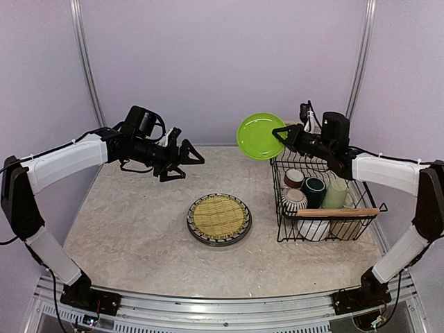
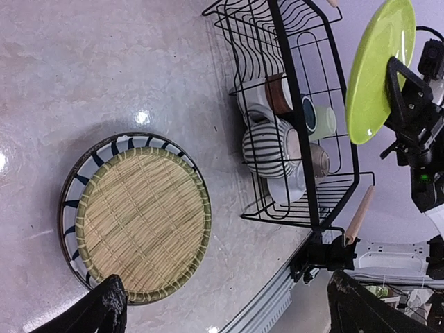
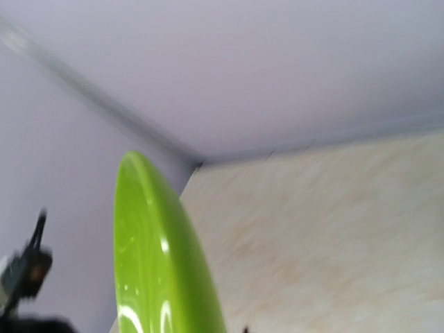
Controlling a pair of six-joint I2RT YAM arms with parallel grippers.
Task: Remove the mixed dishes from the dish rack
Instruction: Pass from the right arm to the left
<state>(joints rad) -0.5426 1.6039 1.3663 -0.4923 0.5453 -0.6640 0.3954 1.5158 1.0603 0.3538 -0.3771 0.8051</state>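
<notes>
**Top external view: lime-green plate (image 1: 258, 135) held in the air near the dish rack (image 1: 326, 182)**

From where I stand, the right tool (image 1: 281, 134) pinches the right rim of the lime-green plate. The plate stands nearly upright, its face turned towards the near edge, up by the far left corner of the rack. It looks clear of the wires. The right wrist view catches only the plate's glossy edge, blurred, against the wall and the pale surface (image 1: 125, 229).

The black wire rack sits on the right side of the surface. A brown-and-white mug (image 1: 294, 177), a dark teal mug (image 1: 313, 189) and a pale green mug (image 1: 336, 193) sit in a row inside it. A striped cup (image 1: 294, 201) lies just in front of the brown-and-white mug. A white bowl (image 1: 313, 229) rests below the near wooden handle (image 1: 338, 212).

At the centre of the surface, well apart from the rack, a yellowish woven-look plate (image 1: 219, 216) lies flat on a striped plate (image 2: 67, 208).

The left tool (image 1: 182, 158) hangs over the far left part of the surface. Its fingers (image 2: 104, 312) are spread wide and grip nothing.
</notes>
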